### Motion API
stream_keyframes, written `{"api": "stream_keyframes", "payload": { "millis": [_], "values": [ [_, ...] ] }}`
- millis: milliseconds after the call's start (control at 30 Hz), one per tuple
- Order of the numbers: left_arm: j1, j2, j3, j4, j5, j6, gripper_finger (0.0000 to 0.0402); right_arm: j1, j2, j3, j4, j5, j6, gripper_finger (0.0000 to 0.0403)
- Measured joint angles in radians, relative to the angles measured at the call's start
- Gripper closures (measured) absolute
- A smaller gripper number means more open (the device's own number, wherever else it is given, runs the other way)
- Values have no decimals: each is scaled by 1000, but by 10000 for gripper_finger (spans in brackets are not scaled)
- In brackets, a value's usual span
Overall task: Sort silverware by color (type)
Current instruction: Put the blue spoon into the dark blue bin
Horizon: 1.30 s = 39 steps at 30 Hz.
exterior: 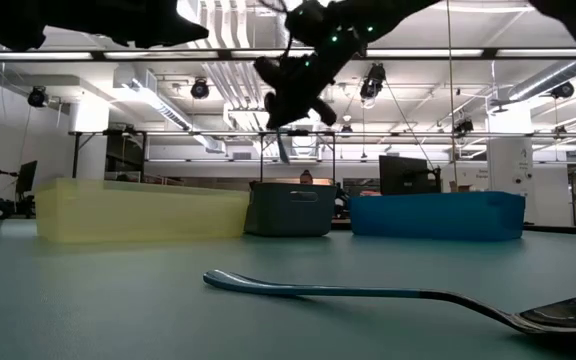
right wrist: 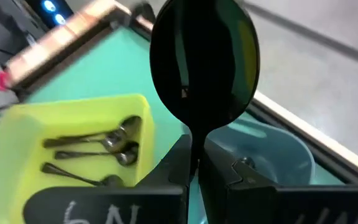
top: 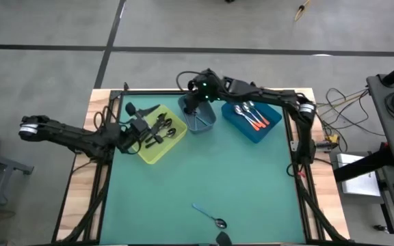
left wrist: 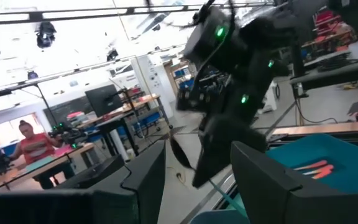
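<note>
My right gripper (top: 198, 99) hangs over the grey-blue bin (top: 198, 116), shut on a spoon (right wrist: 204, 56) whose shiny bowl stands out ahead of the fingers. In the left wrist view its light blue handle (left wrist: 225, 196) slants down behind that gripper. My left gripper (top: 144, 111) is open and holds nothing, above the far left corner of the yellow bin (top: 161, 137), where black-handled spoons (right wrist: 95, 146) lie. Orange-red spoons (top: 254, 117) lie in the blue bin (top: 265, 130). One light-blue-handled spoon (top: 211, 215) lies flat on the mat near the front edge. My right gripper pinches the spoon's thin neck (right wrist: 194, 146), just behind the bowl, between its two fingers. The fingers slant downward from the table's right side. The spoon is lifted clear above the grey-blue bin, bowl ahead of the fingertips and handle trailing behind and below.
The three bins stand in a row across the far part of the green mat (top: 238, 178), yellow, grey-blue, blue from left to right. The mat's middle and near part hold only the single spoon (exterior: 368, 292). Wooden edges and dark frame rails border the table.
</note>
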Motion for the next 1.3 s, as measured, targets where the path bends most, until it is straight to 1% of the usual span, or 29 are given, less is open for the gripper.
{"api": "stream_keyframes", "payload": {
  "millis": [133, 300, 467, 633, 733, 900, 1033, 1300],
  "values": [
    [7, -12, 12, -10, -1, 31, 238, -16, 85, 109, -141, -3, -4, 394],
    [8, -28, 11, -11, -27, 46, 238, -25, 199, 285, -341, -6, -8, 394],
    [9, -39, 9, -14, -33, 58, 238, -34, 305, 426, -487, -27, -11, 394],
    [10, -46, 8, -24, -111, 101, 238, -44, 377, 529, -597, -49, -25, 394],
    [9, -49, 8, -25, -116, 102, 238, -47, 409, 552, -632, -54, -31, 394],
    [9, -50, 8, -36, -117, 102, 238, -53, 435, 553, -626, -98, -27, 394],
    [9, -50, 8, -36, -117, 101, 238, -54, 455, 553, -628, -99, -20, 394],
    [9, -50, 8, -35, -116, 98, 238, -54, 457, 553, -620, -92, 9, 392]
  ]
}}
